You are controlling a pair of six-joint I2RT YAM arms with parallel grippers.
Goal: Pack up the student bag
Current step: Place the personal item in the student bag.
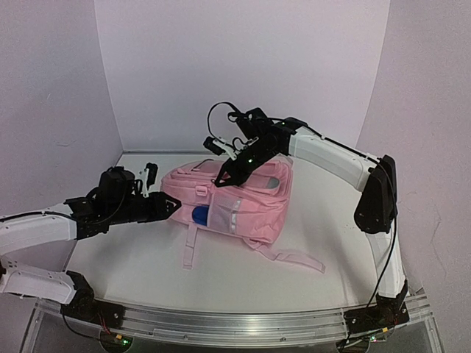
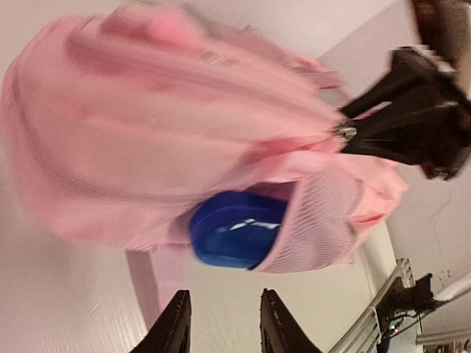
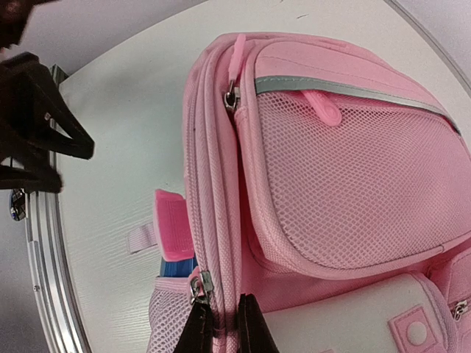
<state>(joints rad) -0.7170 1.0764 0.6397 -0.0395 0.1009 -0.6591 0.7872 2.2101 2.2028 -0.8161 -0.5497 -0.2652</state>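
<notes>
Pink student bag (image 1: 243, 202) on a table (image 1: 147, 257).
Right gripper (image 3: 223, 312) pinches its zip seam (image 3: 219, 272); left gripper (image 2: 224, 301) gapes empty; blue item (image 2: 235, 237) half hidden in mesh pocket (image 2: 316, 220).

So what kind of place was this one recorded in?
Probably a lab robot cell: a white table, bearing the student bag, boxed in by plain walls, with an aluminium rail along its near edge.

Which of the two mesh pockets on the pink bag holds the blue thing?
The small side mesh pocket, where the blue object pokes out. The large front mesh pocket under the grey strip shows only pink mesh.
</notes>
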